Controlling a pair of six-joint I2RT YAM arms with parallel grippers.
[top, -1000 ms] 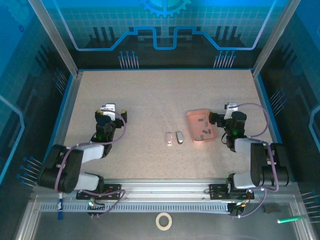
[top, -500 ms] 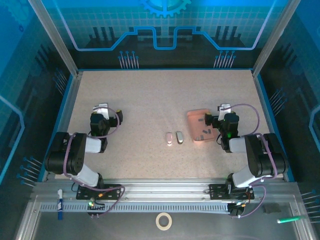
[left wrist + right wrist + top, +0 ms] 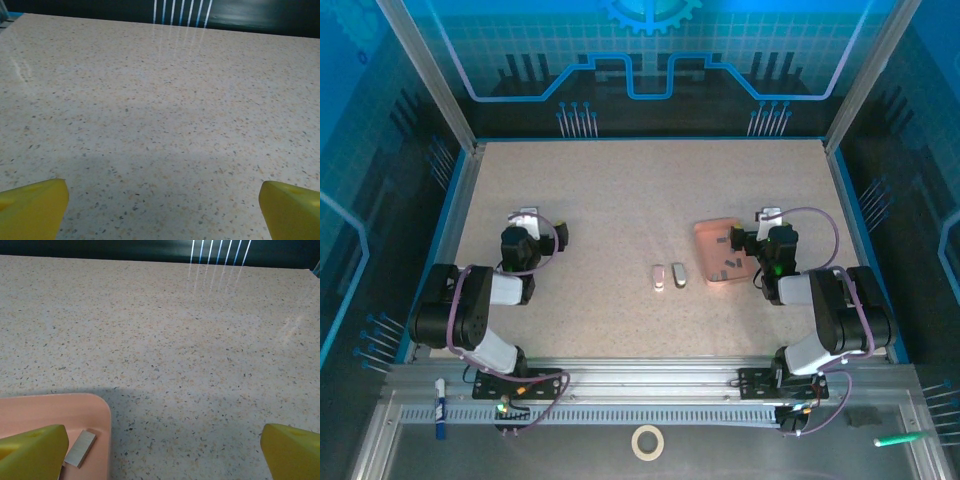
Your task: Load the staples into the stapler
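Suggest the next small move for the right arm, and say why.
Probably shift the right gripper left over the pink tray and lower it toward the staple strip by the tray's corner. The jaws stand wide open and empty, just right of the tray, and that strip lies nearest. The stapler lies apart, further left of the tray.

Black-and-grey arms [image 3: 455, 315], purple cables [image 3: 817, 211], yellow fingertips [image 3: 30, 207]
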